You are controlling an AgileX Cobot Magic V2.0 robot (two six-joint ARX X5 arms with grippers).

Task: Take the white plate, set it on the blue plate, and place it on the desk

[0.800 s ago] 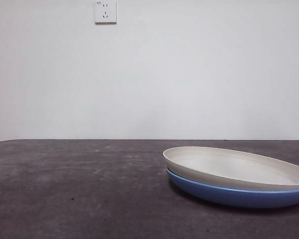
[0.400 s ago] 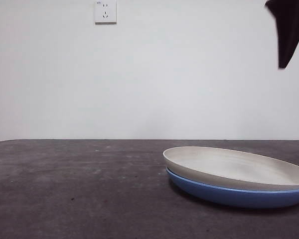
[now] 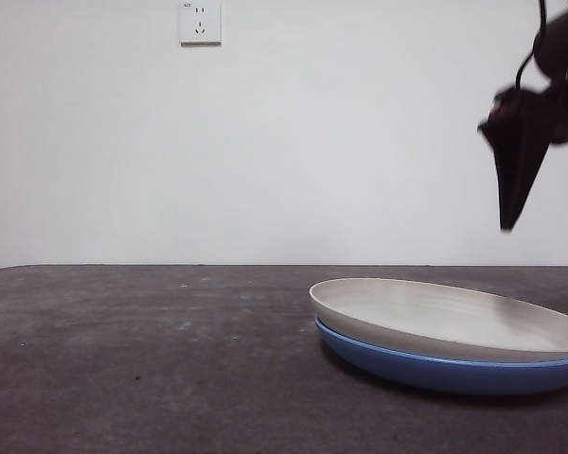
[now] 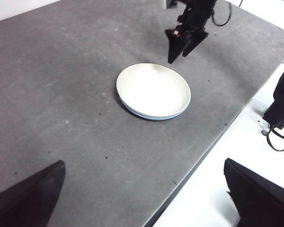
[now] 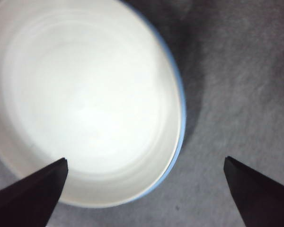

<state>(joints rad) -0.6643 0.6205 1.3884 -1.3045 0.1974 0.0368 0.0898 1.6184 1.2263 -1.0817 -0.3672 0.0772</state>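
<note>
Resting nested on the blue plate (image 3: 454, 371), the white plate (image 3: 450, 319) is still untouched; lifting it off remains. The right hand (image 3: 511, 184) hangs above its rim, jaws apart and empty; the left hand (image 4: 142, 198) waits well off, also apart.

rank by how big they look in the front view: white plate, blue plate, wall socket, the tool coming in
1. white plate
2. blue plate, mostly hidden beneath it, so true size is unsure
3. right tool, at unknown distance from the camera
4. wall socket
</note>
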